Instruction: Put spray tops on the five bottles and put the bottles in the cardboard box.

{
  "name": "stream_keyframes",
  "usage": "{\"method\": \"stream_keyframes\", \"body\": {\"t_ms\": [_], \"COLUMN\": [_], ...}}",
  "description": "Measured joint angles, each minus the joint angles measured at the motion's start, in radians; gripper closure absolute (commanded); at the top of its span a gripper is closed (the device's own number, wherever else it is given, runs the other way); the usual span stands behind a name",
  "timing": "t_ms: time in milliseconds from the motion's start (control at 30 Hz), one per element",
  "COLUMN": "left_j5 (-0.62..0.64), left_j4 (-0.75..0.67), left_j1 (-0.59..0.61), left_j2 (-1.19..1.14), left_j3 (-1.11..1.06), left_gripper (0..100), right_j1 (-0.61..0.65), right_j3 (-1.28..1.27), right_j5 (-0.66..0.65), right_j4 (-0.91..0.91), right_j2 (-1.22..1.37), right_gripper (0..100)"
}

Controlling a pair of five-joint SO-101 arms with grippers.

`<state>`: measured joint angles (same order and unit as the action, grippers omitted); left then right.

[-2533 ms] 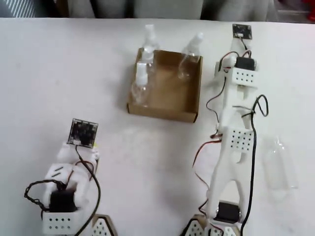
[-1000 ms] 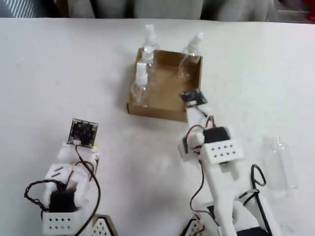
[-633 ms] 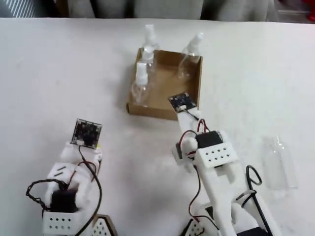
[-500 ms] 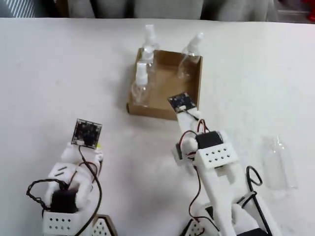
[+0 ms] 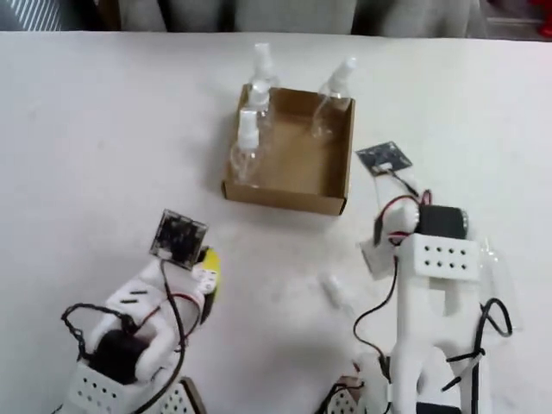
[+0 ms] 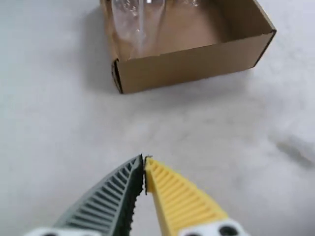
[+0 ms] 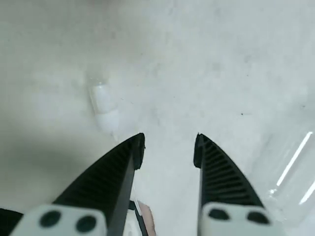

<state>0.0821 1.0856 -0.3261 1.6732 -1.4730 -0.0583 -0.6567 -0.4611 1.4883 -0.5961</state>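
Observation:
The cardboard box [image 5: 332,185] sits at the table's middle, with several clear bottles with white spray tops [image 5: 247,142] standing in it. A loose spray top [image 5: 336,290] lies on the table in front of the box. One clear bottle [image 5: 498,289] without a top lies at the right, partly under the right arm [image 5: 435,259]. My right gripper [image 7: 170,147] is open just above the table, with the spray top [image 7: 103,105] off to one side and the bottle [image 7: 295,169] on the other. My left gripper [image 6: 144,164] is shut and empty, pointing at the box [image 6: 197,64].
The left arm [image 5: 129,345] is at the front left, its yellow finger [image 5: 210,269] toward the box. Wires loop beside the right arm. White table stretches free to the left of the box and behind it.
The right arm swung from the box's front edge to the right, toward the lying bottle, uncovering the loose spray top. The left arm turned to the right.

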Motion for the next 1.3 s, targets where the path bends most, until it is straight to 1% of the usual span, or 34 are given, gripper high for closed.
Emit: {"method": "stream_keyframes", "body": {"t_ms": [100, 233, 300, 433, 500, 633, 700, 833, 900, 1000, 1167, 1300], "left_j5": [0.077, 0.215, 0.313, 0.554, 0.654, 0.747, 0.793, 0.87, 0.898, 0.927, 0.941, 0.976], "left_j4": [-0.041, -0.121, -0.183, -0.279, -0.327, -0.473, -0.543, -0.671, -0.712, -0.72, -0.72, -0.72], "left_j1": [-0.103, -0.29, -0.384, -0.539, -0.588, -0.641, -0.658, -0.689, -0.697, -0.687, -0.651, -0.644], "left_j2": [-0.163, -0.47, -0.603, -0.827, -0.899, -1.01, -1.071, -1.204, -1.266, -1.359, -1.517, -1.59], "left_j3": [0.094, 0.221, 0.27, 0.344, 0.359, 0.361, 0.365, 0.371, 0.376, 0.43, 0.526, 0.571], "left_gripper": [97, 97, 97, 97, 93, 76, 70, 69, 69, 69, 69, 69], "right_j1": [-0.095, -0.19, -0.239, -0.353, -0.41, -0.479, -0.493, -0.509, -0.508, -0.508, -0.508, -0.508], "right_j3": [0.006, 0.006, 0.014, 0.06, 0.083, 0.094, 0.094, 0.094, 0.094, 0.094, 0.094, 0.094], "right_j5": [-0.048, -0.118, -0.143, -0.195, -0.23, -0.282, -0.293, -0.298, -0.298, -0.298, -0.298, -0.298], "right_j4": [0.002, 0.002, 0.002, 0.002, 0.002, 0.002, -0.008, -0.015, -0.017, -0.017, -0.017, -0.017], "right_j2": [0.0, 0.0, 0.0, 0.0, 0.0, 0.0, 0.0, 0.0, 0.0, 0.0, 0.0, 0.0], "right_gripper": [87.5, 87.6, 87.6, 87.6, 87.6, 87.7, 87.7, 87.8, 87.8, 87.8, 87.8, 87.8]}}
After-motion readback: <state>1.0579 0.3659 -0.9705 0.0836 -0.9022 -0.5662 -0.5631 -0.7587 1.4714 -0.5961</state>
